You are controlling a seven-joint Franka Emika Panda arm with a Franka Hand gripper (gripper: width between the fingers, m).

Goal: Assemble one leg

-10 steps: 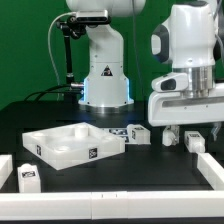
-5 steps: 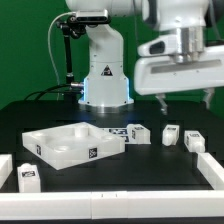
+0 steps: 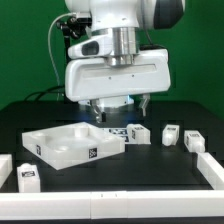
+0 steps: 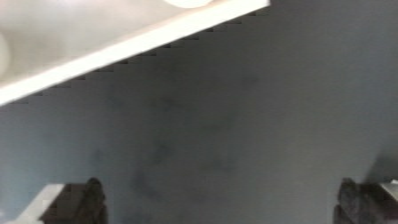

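Note:
My gripper (image 3: 120, 106) hangs open and empty above the black table, just behind the large white square tray-like part (image 3: 70, 148). Its fingers (image 3: 143, 103) stand wide apart. Three small white legs with square tags lie on the exterior view's right: one (image 3: 137, 133) just below the gripper, one (image 3: 171, 133) further right, one (image 3: 192, 141) beyond that. Another leg (image 3: 27, 178) lies at the front left. In the wrist view the gripper (image 4: 233, 192) has only bare black table between its fingers, and a white part's edge (image 4: 107, 55) crosses beyond them.
Long white edge bars lie at the front right (image 3: 210, 170) and front left (image 3: 5, 165). The arm's white base (image 3: 105, 80) stands at the back of the table, partly hidden by the hand. A black stand (image 3: 66, 50) rises at the back left.
The hand has risen from the legs at the exterior view's right and swung left to the middle, behind the tray. It holds nothing and its fingers stay apart.

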